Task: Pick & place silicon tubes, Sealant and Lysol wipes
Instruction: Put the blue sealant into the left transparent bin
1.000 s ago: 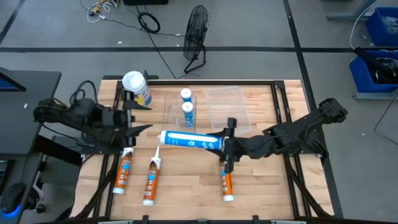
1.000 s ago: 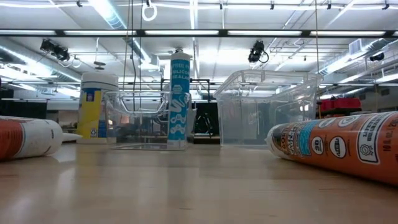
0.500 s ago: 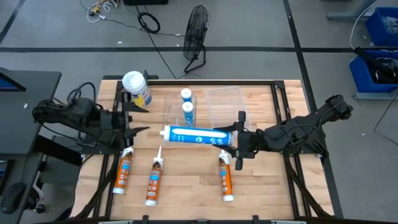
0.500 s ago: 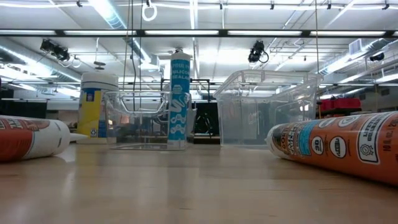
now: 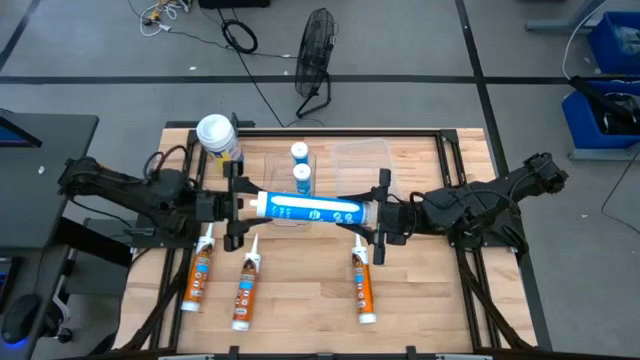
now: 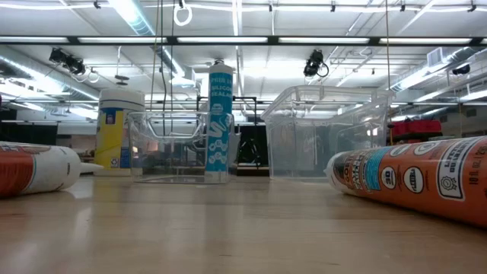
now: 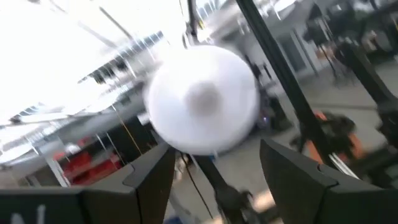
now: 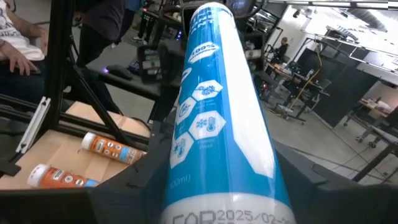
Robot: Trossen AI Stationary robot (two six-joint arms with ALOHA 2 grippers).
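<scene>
On wooden table [image 5: 420, 300] | three orange tubes [image 5: 244, 290] | floor fan [image 5: 315, 45] behind

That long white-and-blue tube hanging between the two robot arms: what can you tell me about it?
The white-and-blue tube is a long, plastic-looking cartridge with a blue printed label. It is held level above the table, near the clear bins. The right gripper clasps one end; the left gripper meets its other end, where the left wrist view shows a round white end between the fingers.
</scene>
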